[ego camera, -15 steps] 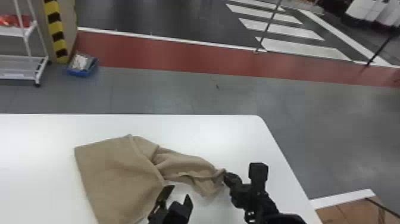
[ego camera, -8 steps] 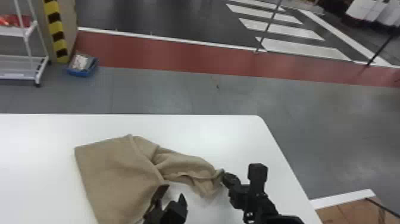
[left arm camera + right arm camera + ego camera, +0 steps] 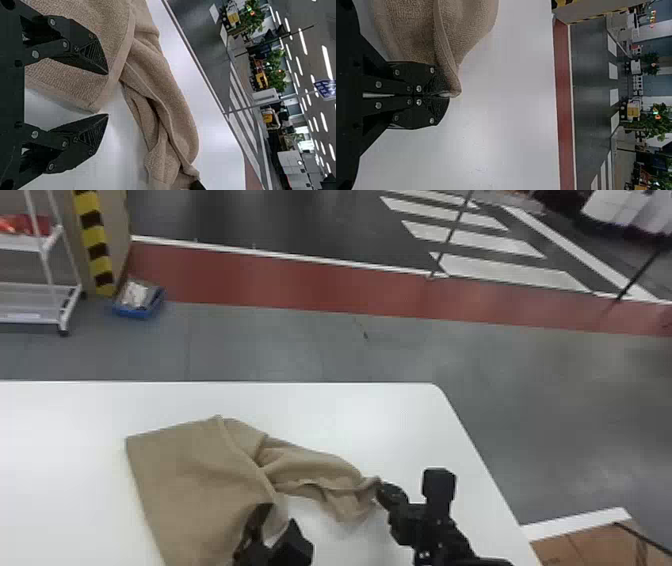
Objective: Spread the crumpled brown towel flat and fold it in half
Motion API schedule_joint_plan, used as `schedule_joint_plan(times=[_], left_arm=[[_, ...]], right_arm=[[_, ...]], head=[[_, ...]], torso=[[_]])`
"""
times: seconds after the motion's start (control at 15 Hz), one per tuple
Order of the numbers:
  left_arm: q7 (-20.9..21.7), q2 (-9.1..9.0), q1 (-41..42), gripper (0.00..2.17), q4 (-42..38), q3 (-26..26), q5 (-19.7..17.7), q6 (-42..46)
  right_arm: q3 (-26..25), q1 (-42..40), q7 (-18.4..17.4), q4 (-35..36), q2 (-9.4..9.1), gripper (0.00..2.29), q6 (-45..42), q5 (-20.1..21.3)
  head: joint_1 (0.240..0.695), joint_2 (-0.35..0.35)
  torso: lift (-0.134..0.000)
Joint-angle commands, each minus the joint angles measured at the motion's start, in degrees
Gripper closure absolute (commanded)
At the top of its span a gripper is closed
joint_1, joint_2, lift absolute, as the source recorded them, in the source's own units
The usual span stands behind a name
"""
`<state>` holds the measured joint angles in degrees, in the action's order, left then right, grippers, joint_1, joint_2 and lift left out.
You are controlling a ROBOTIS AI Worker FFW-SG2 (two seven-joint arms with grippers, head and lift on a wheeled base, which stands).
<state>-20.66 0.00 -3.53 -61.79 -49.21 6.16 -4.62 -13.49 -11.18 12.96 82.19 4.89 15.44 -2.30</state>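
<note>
The brown towel (image 3: 195,485) lies partly flat on the left, with a bunched, twisted part running right to my right gripper (image 3: 382,494). In the right wrist view my right gripper (image 3: 445,95) is shut on a corner of the towel (image 3: 411,31). My left gripper (image 3: 280,522) is at the towel's near right edge, over the flat part. In the left wrist view the left gripper (image 3: 107,94) stands open, one finger over the towel (image 3: 79,83) and the other over bare table, the towel's hemmed corner near the gap between them.
The white table (image 3: 350,410) has its right edge just beyond my right arm. On the floor behind stand a blue bin (image 3: 140,302) and a white wheeled rack (image 3: 35,302). A cardboard box (image 3: 590,545) is at the lower right, beside the table.
My left gripper has moved a little to the left, over the towel's edge. The right gripper has barely shifted and still holds the corner.
</note>
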Motion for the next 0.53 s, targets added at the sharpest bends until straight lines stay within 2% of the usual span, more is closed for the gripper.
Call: schedule_joint_plan(times=[0.0, 0.2, 0.27, 0.47], left_arm=[[0.5, -0.15, 0.0, 0.60, 0.0, 0.6, -0.5, -0.3], [0.1, 0.00, 0.2, 0.65, -0.8, 0.8, -0.1, -3.4], [0.0, 0.00, 0.3, 0.98, -1.3, 0.8, 0.0, -5.0], [0.0, 0.44, 2.2, 1.74, -5.1, 1.0, -0.2, -5.5]], right_arm=[[-0.3, -0.7, 0.1, 1.0, 0.03, 1.26, 0.2, -0.1], [-0.7, -1.0, 0.3, 1.6, 0.03, 1.26, 0.3, -0.7], [-0.9, -1.1, 0.7, 1.7, 0.03, 1.26, 0.5, -0.7], [-1.1, -1.7, 0.8, 3.2, 0.03, 1.26, 1.6, -1.1]], head=[[0.695, -0.350], [0.695, -0.350], [0.695, -0.350], [0.695, -0.350]], torso=[[0.000], [0.000], [0.000], [0.000]])
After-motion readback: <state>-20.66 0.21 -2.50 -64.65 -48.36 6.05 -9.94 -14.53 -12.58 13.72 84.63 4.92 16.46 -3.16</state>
